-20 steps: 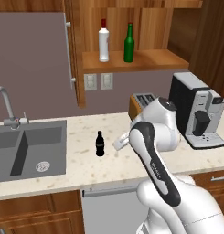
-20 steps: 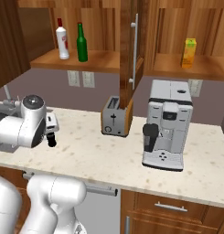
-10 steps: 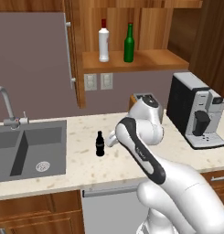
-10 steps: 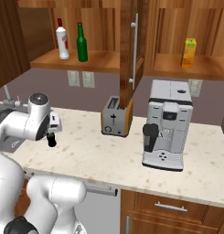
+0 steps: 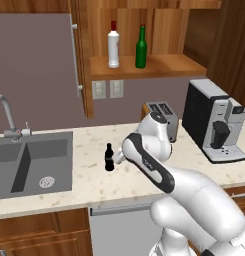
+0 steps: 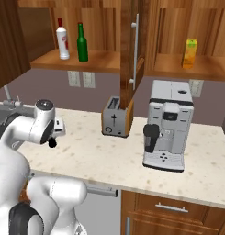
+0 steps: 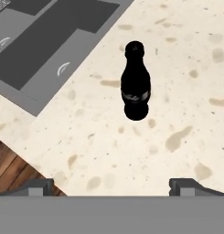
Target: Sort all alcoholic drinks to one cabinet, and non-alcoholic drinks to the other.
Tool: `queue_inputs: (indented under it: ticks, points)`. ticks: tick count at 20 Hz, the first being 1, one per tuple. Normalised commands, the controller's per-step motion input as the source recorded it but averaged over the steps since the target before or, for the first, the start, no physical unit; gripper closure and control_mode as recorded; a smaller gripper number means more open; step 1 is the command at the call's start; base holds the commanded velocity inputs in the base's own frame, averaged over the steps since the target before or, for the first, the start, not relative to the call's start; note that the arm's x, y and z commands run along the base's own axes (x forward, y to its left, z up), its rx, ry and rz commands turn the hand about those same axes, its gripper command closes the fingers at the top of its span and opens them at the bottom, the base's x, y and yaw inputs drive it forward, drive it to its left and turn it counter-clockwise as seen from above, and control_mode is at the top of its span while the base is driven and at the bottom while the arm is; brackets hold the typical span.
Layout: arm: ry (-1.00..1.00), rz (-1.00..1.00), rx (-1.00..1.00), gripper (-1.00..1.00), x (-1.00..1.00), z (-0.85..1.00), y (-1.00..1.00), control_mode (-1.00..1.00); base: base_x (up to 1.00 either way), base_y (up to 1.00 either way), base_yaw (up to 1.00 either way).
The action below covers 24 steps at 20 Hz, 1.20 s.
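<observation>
Looks like sorting's mostly done: white bottle and green bottle share the left cabinet shelf, carton sits in the right one. Only the cola is left standing on the counter near the sink. Gripper hangs beside it, jaws wide apart and empty; the arm has swung in toward it since a second ago.

This is a home kitchen, rendered. A speckled stone countertop carries a double sink with a faucet at 9 o'clock, a toaster and a coffee machine at 3 o'clock. Wooden wall cabinets stand open above, with wall outlets beneath them.
</observation>
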Motion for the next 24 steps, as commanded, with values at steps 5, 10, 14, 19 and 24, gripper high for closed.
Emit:
queue_inputs:
  ticks: [5, 10, 14, 19, 24]
  points:
    - [0.0, 0.0, 0.0, -1.0, 0.39, -0.23, 0.14, -1.0, 0.0, 0.0, 0.0]
    - [0.0, 0.0, 0.0, -1.0, 0.39, -0.08, 0.17, -1.0, 0.0, 0.0, 0.0]
    - [0.0, 0.0, 0.0, -1.0, 0.32, -0.06, 0.14, -1.0, 0.0, 0.0, 0.0]
    - [0.0, 0.0, 0.0, -1.0, 0.17, -0.09, 0.03, -1.0, 0.0, 0.0, 0.0]
    - [-0.01, 0.0, 0.0, -1.0, 0.08, -0.16, 0.0, -1.0, 0.0, 0.0, 0.0]
